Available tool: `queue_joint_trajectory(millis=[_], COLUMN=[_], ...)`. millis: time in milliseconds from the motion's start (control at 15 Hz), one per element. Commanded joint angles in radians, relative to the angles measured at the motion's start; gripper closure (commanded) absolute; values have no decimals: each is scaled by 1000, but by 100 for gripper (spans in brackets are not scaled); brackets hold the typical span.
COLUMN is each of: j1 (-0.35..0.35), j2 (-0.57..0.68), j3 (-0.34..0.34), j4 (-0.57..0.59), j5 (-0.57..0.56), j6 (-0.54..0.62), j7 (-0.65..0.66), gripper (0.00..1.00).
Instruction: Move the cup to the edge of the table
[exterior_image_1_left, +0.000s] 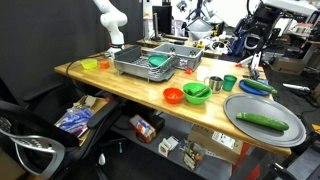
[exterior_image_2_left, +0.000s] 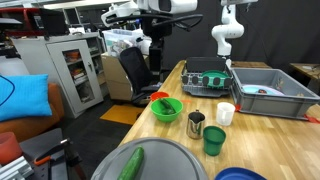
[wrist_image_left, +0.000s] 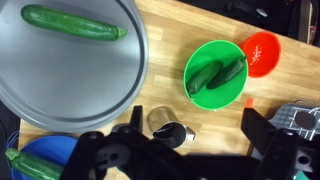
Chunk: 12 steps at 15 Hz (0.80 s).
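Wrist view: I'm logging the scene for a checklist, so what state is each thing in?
cup, upright, not held
hand, open, holding nothing
green bowl, holding two green vegetables
red bowl, empty
gray tray, carrying one cucumber

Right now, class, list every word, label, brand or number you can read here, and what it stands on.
None can be read.
The packages under the table carry coloured print, too small and blurred to read.
The silver cup shows no lettering.
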Motion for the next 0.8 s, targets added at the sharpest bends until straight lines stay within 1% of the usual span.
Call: queue_joint_trajectory(millis=[0,133,200,333,467,600,733], j1=[-5,-5,-8,-12,-11,-9,-6], j2=[0,5,18,66,122,193,271], j3=[5,4,3,2,1,-7,-14], j4=[2,7,18,60,99,153,213], j5=[0,10,13,22,18,15,37], j6=[-3,1,-3,-33,-13,-17,-26], j7=[0,12,37,134,231,334,398], gripper=[0,0,0,0,0,0,0])
